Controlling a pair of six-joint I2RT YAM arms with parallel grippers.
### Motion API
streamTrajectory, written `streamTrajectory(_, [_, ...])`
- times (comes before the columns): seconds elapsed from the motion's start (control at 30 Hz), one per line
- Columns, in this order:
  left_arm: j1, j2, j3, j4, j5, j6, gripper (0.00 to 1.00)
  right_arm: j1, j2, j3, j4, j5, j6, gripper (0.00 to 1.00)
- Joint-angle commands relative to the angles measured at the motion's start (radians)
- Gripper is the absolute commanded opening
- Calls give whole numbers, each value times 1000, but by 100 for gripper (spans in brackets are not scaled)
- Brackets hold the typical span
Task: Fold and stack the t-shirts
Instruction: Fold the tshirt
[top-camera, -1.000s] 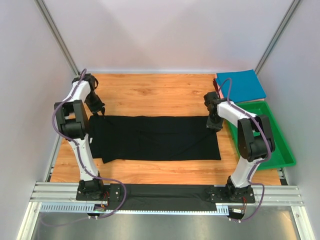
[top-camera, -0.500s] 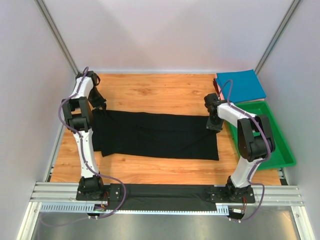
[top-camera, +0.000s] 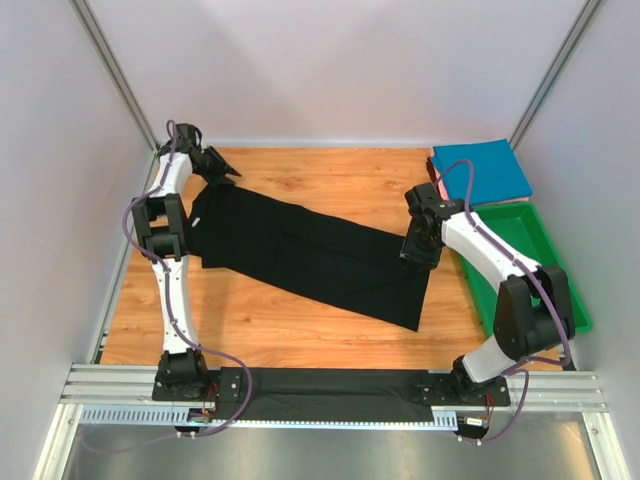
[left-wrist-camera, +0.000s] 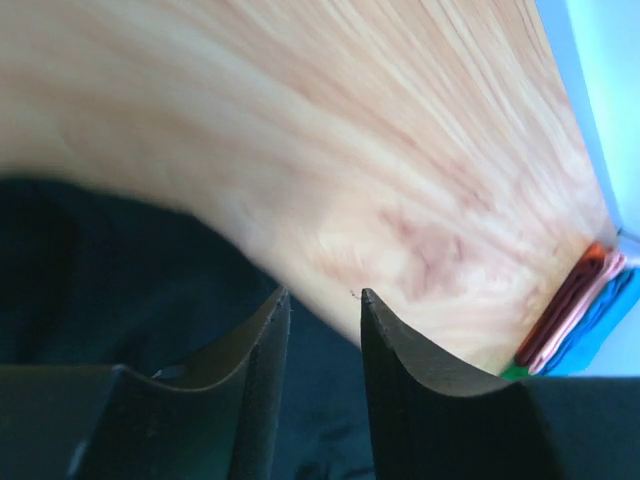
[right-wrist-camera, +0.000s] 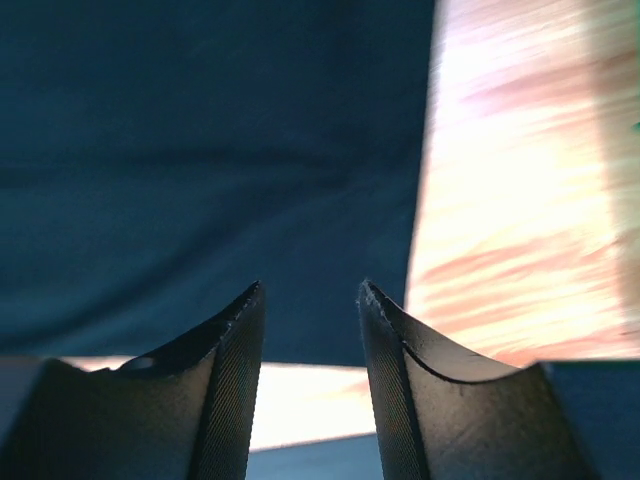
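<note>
Lying slantwise, your black shirt (top-camera: 300, 250) runs from ten to four o'clock. Your left gripper (left-wrist-camera: 325, 295) and right gripper (right-wrist-camera: 312, 286) stand spread, empty.

Black t-shirt (top-camera: 310, 255): folded into a long band, laid flat, slanted from far left to near right.
Teal-blue t-shirt (top-camera: 485, 170): folded square, laid at far right corner.
Reddish t-shirt (left-wrist-camera: 565, 305): folded, tucked beneath it, only edges seen.

Right gripper (right-wrist-camera: 312, 290) over the black t-shirt (right-wrist-camera: 200, 150)
Its two dark fingers stand apart with nothing between them. Dark cloth fills the upper left, with a straight edge running down the right, where the blurred wooden table (right-wrist-camera: 530, 200) shows bright.
</note>
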Motion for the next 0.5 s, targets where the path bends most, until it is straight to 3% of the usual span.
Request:
streamTrajectory(0.0, [-8, -237, -80, 35, 2, 57, 43, 53, -73, -1, -27, -59, 3, 44])
streamTrajectory(0.23, [-8, -375, -361, -49, -92, 166, 43, 90, -133, -190, 79, -121, 64, 34])
streamTrajectory(0.47, [-6, -226, -335, -178, -190, 189, 41, 142, -162, -388, 114, -76, 189, 35])
